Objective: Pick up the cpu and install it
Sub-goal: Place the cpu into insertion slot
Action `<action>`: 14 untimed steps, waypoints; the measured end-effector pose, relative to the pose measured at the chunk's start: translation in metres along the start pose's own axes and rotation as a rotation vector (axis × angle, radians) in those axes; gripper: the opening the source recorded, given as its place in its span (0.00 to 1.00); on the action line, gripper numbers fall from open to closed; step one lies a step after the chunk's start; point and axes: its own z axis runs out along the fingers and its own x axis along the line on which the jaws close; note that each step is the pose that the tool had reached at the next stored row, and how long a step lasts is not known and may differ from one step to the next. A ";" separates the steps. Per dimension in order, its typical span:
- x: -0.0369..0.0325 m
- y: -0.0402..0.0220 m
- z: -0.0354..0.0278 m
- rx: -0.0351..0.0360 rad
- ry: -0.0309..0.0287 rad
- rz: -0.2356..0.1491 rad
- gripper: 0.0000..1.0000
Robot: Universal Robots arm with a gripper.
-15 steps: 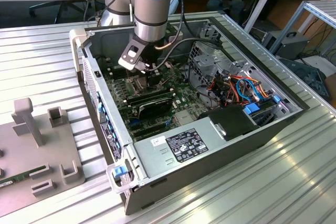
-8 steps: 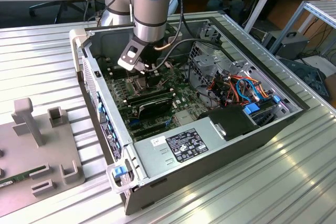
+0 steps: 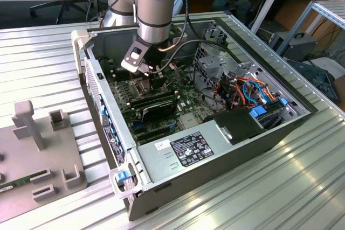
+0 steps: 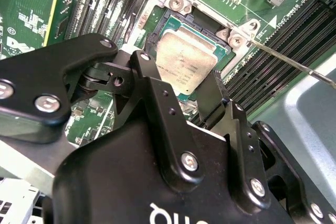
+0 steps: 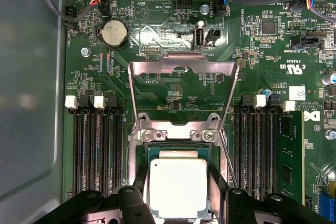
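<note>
Cpu (image 5: 177,187), one, clamped between two fingers (image 5: 216,184) of one gripper (image 4: 178,74), at one open socket (image 5: 173,136), one computer case (image 3: 226,173) mid-frame.

The computer case (image 3: 226,179) lies open on top, leaving the way down to the board free. The load plate (image 5: 181,67) stands swung back, clear of the cpu (image 5: 177,187), which the fingers (image 5: 216,192) clasp at two edges. Memory slots (image 5: 97,150) flank it closely and a thin lever rod (image 4: 294,64) juts beside one finger. Cables (image 3: 245,87) and a drive cage (image 3: 213,60) crowd the exterior view's right.
</note>
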 end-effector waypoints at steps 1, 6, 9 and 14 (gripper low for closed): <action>0.0001 0.0001 0.0003 -0.0002 0.0003 0.000 0.55; 0.0000 0.0000 0.0013 -0.0001 0.0000 0.000 0.55; 0.0000 0.0000 0.0018 -0.0001 0.0000 0.000 0.55; 0.0000 -0.0001 0.0027 0.0001 -0.0002 0.000 0.55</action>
